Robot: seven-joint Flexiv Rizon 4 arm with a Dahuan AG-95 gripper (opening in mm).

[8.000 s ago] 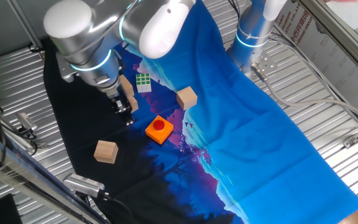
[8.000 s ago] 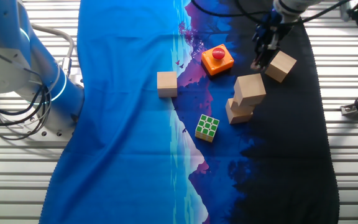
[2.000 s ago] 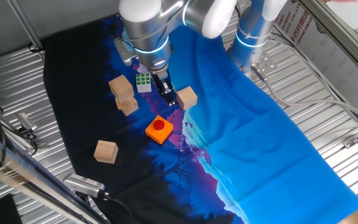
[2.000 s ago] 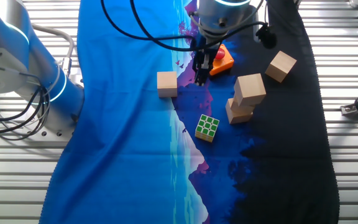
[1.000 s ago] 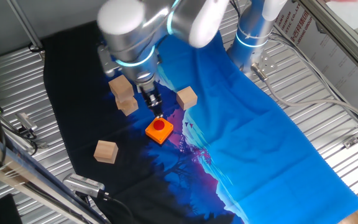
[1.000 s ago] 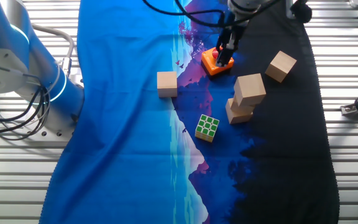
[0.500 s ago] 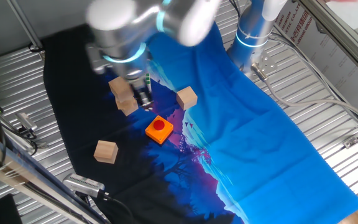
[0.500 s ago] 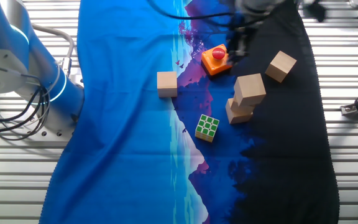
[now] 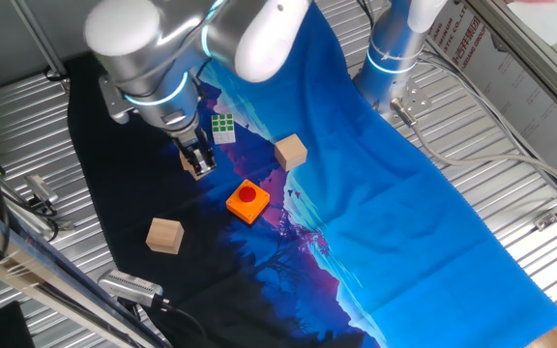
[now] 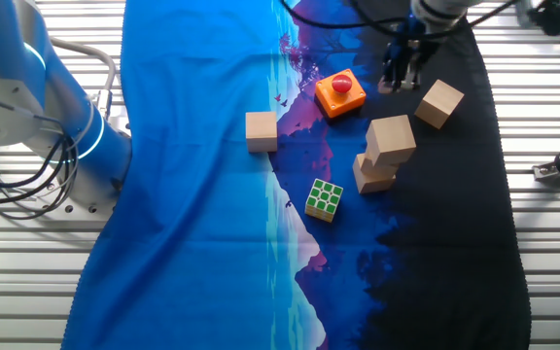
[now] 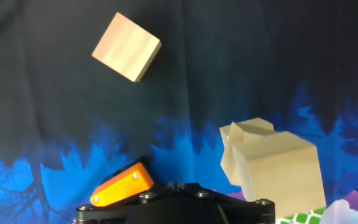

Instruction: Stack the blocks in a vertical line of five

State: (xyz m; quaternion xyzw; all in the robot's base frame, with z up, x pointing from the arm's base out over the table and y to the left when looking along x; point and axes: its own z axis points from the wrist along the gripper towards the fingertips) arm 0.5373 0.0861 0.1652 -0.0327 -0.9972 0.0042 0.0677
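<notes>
No brand or writing can be read on any thing on the cloth, and no container holds anything. In the hand view, nearest the camera, a stack of two blocks (image 11: 272, 165) stands at about 4 o'clock, the upper cube turned a little on the lower one, with a corner of the orange button pad (image 11: 122, 184) at 7 o'clock and a lone block (image 11: 127, 46) farther off at 11 o'clock on the dark cloth (image 11: 241, 56). The gripper (image 10: 398, 70) hangs above the cloth with nothing between its fingers; how far the fingers stand apart cannot be told. In the other fixed view it sits between the orange button pad (image 10: 339, 92) and a single block (image 10: 439, 103), with the two-block stack (image 10: 383, 153) just below. A green-and-white puzzle cube (image 10: 324, 199) lies at 7 o'clock from that stack, and one more block (image 10: 261, 131) rests well apart on the blue part of the cloth.
</notes>
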